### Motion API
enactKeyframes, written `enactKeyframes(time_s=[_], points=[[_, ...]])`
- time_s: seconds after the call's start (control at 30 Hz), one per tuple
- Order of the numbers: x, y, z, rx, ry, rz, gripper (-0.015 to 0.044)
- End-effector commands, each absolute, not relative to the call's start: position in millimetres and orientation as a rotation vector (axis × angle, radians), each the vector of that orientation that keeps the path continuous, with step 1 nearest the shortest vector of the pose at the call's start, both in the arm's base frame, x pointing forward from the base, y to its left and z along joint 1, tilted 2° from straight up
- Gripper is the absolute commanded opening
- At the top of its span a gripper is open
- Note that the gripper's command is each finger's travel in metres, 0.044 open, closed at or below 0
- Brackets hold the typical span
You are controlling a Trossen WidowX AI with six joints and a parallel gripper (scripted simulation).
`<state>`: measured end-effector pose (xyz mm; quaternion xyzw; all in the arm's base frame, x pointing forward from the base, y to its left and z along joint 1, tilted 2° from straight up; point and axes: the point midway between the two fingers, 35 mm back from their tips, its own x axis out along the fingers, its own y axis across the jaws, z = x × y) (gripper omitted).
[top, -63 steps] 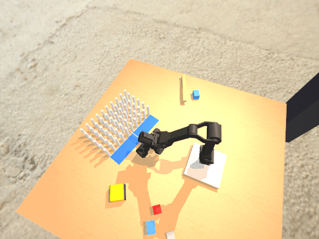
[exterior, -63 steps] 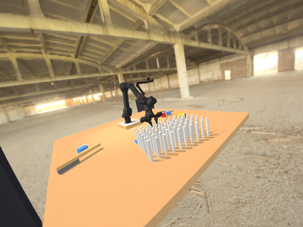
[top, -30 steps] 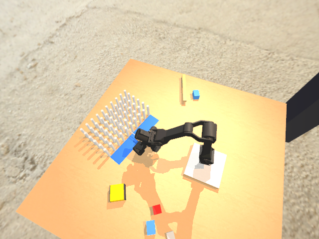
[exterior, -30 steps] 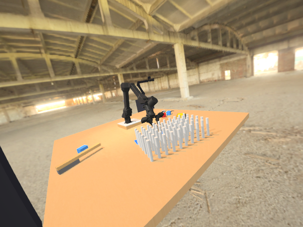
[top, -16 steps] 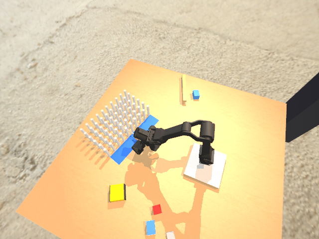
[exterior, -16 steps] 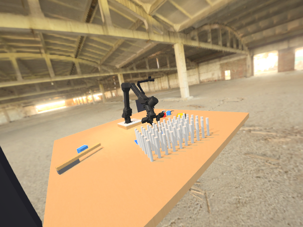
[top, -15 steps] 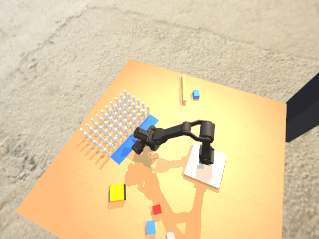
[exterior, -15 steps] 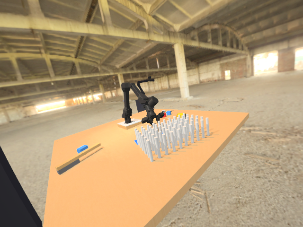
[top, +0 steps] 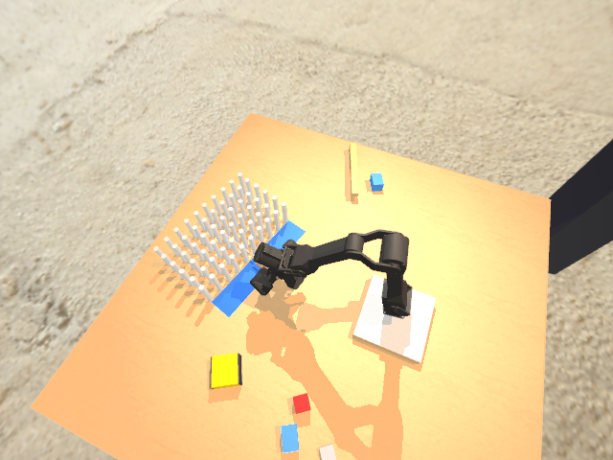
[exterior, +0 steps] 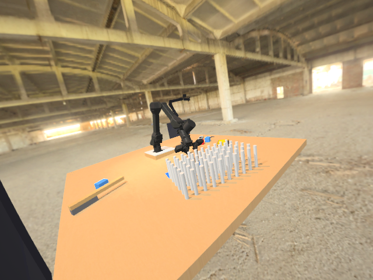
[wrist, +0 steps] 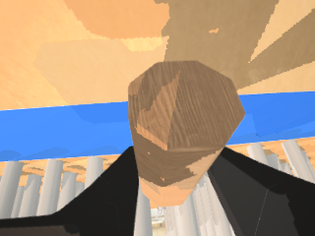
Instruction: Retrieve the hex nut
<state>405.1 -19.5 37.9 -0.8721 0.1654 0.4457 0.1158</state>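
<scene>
My gripper (top: pixel 271 264) (exterior: pixel 189 147) (wrist: pixel 170 149) is shut on the wooden handle (wrist: pixel 192 108) of a tool, above the front of the spacer field. A thin light shaft shows faintly beside the gripper at the field's front in the top view. Its far end cannot be made out among the spacers. The grey spacers (top: pixel 240 179) (exterior: pixel 183 186) (wrist: pixel 51 187) stand upright in rows. The blue taped strip (top: pixel 230 299) (exterior: pixel 167 175) (wrist: pixel 49 133) runs along their front, partly under the hand. The hex nut cannot be made out in any view.
A long yellow bar (top: pixel 353 171) (exterior: pixel 99 192) and a blue block (top: pixel 376 181) (exterior: pixel 101 183) lie beyond the arm. A yellow box (top: pixel 225 370) (exterior: pixel 222 142), red cube (top: pixel 301 403), light-blue block (top: pixel 289 438) and pale block (top: pixel 327 452) lie on the other side.
</scene>
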Motion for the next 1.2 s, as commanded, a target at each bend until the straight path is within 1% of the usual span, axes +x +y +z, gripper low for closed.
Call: enactKeyframes(time_s=[0.0, 1.17], points=[[408, -20, 35, -2.556, 0.481, 1.314, 0.0000], [407, -19, 17, -2.556, 0.482, 1.314, 0.0000]])
